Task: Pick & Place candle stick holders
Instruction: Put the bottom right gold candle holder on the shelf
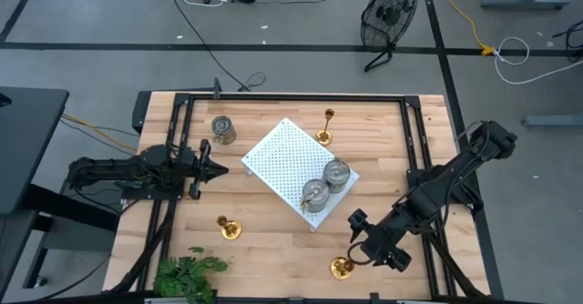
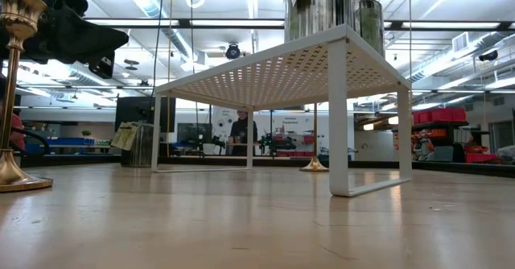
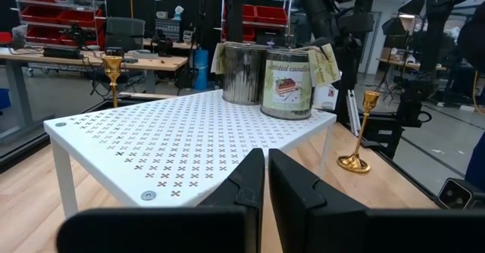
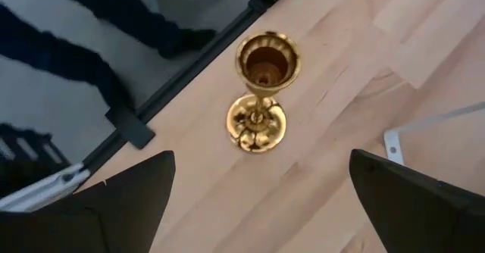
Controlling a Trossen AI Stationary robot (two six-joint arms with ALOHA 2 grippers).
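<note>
R tool [image 1: 357, 234], fingers spread wide & empty, is hovering just above the brass holder [image 4: 259, 94] standing upright, stem vertical, at the desk [image 1: 273, 240] front-R edge, directly ahead of it; L tool [image 1: 215, 168] clenched, empty, sitting well away.

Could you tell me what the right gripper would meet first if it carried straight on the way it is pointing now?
Most likely the brass candle stick holder standing upright on the table, centred between the open right gripper's fingers; depth is hard to judge.
</note>
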